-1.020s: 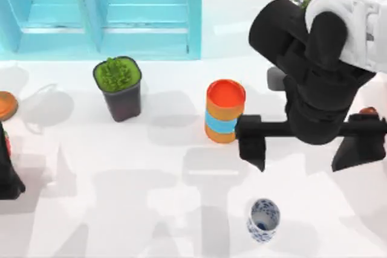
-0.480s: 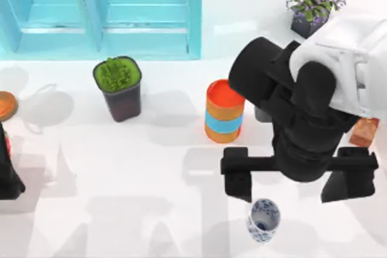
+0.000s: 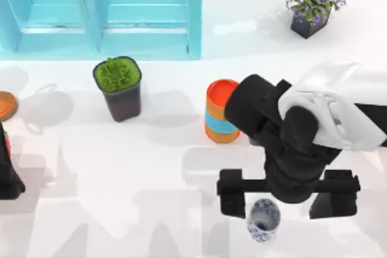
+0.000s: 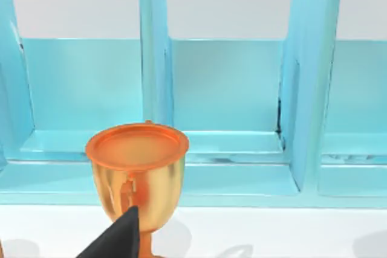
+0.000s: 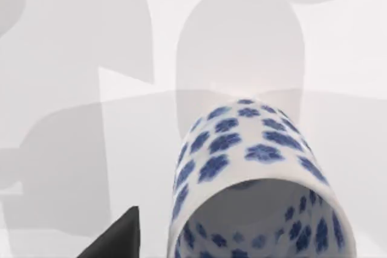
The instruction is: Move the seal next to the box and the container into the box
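The container (image 3: 263,220), a small white jar with blue flowers, lies near the table's front edge, its wide mouth close to the camera in the right wrist view (image 5: 248,149). My right gripper (image 3: 283,196) hangs just above and behind it, open wide, one finger (image 3: 233,194) to the jar's left and the other far to its right. One dark fingertip (image 5: 118,240) is beside the jar. The teal box (image 3: 103,16) stands at the back left. The seal is hidden under my right arm. My left gripper (image 3: 7,176) is parked at the left edge.
An orange cylinder with a blue band (image 3: 222,113) stands just left of my right arm. A dark pot with a green plant (image 3: 118,87) sits before the box, a purple flower pot (image 3: 311,10) at the back right. An orange goblet (image 4: 138,173) stands by the left edge.
My right arm has swept toward the table's front and slightly left, bringing its open fingers down around the container. It now covers the seal that showed at the right edge.
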Robot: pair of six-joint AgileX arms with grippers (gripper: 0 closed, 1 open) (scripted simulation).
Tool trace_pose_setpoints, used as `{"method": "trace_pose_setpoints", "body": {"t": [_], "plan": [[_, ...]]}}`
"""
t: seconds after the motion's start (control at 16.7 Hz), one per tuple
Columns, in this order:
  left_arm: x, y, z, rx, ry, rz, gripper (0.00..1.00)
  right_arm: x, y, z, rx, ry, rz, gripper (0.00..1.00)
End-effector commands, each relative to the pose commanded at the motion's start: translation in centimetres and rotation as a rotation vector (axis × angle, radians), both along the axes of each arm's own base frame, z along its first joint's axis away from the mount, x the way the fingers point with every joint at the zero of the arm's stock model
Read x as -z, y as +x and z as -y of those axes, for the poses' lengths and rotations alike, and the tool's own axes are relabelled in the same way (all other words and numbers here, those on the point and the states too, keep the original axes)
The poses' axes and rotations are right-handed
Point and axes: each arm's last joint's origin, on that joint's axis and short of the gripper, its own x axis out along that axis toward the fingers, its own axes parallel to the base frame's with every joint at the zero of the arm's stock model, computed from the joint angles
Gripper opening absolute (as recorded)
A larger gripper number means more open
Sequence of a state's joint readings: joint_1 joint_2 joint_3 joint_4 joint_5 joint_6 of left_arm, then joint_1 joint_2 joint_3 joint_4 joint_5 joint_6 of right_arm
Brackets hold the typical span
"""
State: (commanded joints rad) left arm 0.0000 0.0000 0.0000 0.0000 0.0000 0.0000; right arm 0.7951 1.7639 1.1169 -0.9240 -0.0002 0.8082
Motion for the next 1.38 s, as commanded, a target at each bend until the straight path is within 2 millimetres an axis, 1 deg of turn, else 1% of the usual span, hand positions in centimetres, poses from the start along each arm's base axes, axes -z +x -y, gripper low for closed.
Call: {"method": "trace_pose_setpoints", "body": {"t": [0.18, 0.42, 1.2, 1.26, 1.38], "plan": [[0.0, 0.0, 0.0, 0.0, 0.0, 0.0, 1.0, 1.9, -0.2, 0.1, 0.0, 0.0, 0.0, 1.0], [0.0, 0.0, 0.0, 0.0, 0.0, 0.0, 1.0, 2.1, -0.2, 0.2, 0.0, 0.0, 0.0, 1.0], [0.0, 0.0, 0.0, 0.0, 0.0, 0.0, 1.0, 2.1, -0.2, 0.2, 0.0, 0.0, 0.0, 0.02], [0.0, 0.0, 0.0, 0.0, 0.0, 0.0, 1.0, 2.1, -0.2, 0.2, 0.0, 0.0, 0.0, 0.0], [0.0, 0.0, 0.0, 0.0, 0.0, 0.0, 1.0, 2.1, -0.2, 0.2, 0.0, 0.0, 0.0, 0.0]]}}
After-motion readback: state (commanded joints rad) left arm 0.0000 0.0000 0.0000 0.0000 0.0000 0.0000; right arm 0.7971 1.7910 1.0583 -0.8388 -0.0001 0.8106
